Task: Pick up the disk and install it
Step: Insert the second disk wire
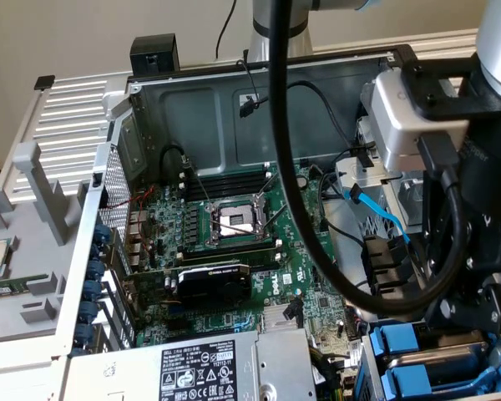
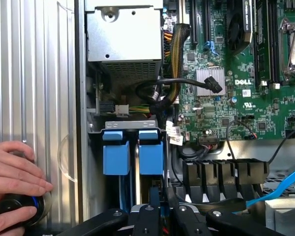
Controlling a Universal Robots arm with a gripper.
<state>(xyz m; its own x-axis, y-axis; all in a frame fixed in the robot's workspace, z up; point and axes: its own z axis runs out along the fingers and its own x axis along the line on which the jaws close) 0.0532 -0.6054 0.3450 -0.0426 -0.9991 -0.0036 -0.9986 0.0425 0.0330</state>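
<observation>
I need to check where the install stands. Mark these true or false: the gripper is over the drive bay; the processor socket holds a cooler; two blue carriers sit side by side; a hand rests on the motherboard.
1. The gripper is over the drive bay: true, just above the blue drive carriers.
2. The processor socket holds a cooler: false, it is bare.
3. Two blue carriers sit side by side: true.
4. A hand rests on the motherboard: false, it lies on the ribbed metal case panel outside.
</observation>
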